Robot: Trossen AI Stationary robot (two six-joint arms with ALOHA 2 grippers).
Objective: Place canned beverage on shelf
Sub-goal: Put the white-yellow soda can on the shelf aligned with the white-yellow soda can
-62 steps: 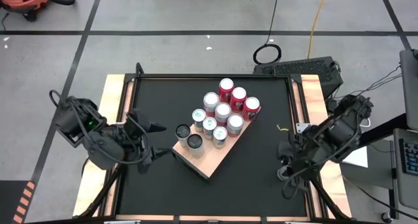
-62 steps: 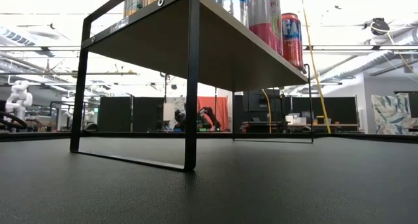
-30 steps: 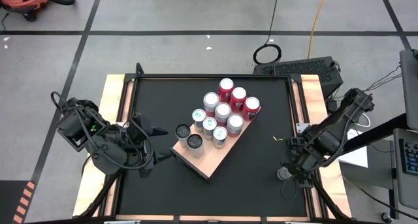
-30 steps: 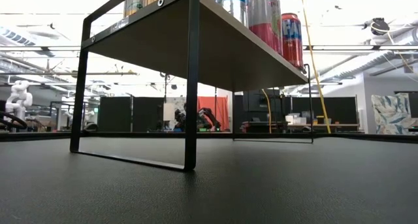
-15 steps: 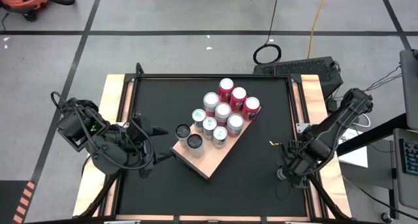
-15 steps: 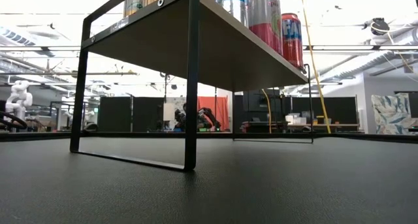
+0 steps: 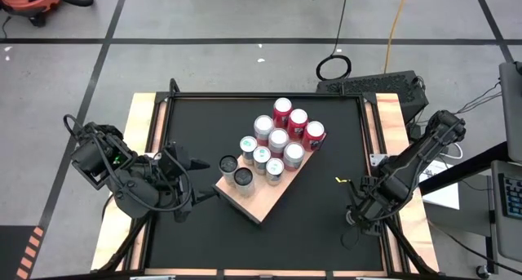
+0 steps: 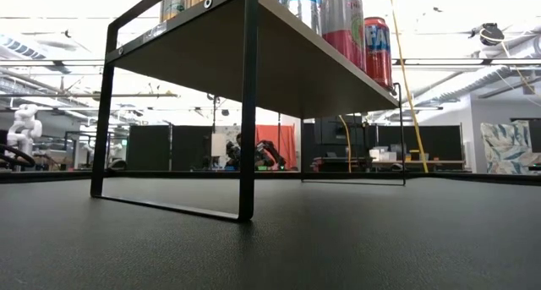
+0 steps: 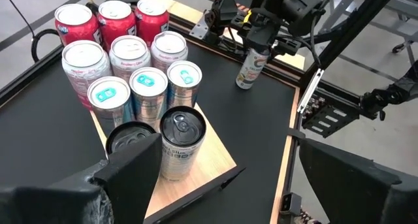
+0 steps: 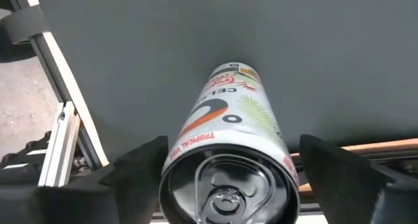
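Can: we see a white can (image 10: 230, 145) with green palm leaves, a red-and-black swoosh and "TROPICAL" lettering, black lid and pull tab facing the right wrist camera; it stands upright (image 9: 249, 66) on the black tabletop (image 7: 318, 198) near the table's 4 o'clock edge.
Right gripper: our right gripper (image 10: 228, 178) sits over the can with a finger (image 10: 140, 165) on each side; the jaws stand wide and straddle it, and we cannot tell whether they press on it.
Shelf: the shelf (image 7: 249, 200) is a light tan wooden board with visible grain on a thin black metal frame (image 8: 247, 104), set diagonally at the table's centre, well apart from the white can.
Cans on shelf: three red cans (image 7: 297, 122) at its 1 o'clock end, silver and teal-topped ones (image 7: 262, 155) in the middle, two dark-lidded ones (image 7: 236, 170) toward 8 o'clock.
Left gripper: our left gripper (image 7: 198, 178) waits at 9 o'clock of the shelf, fingers spread, holding nothing.
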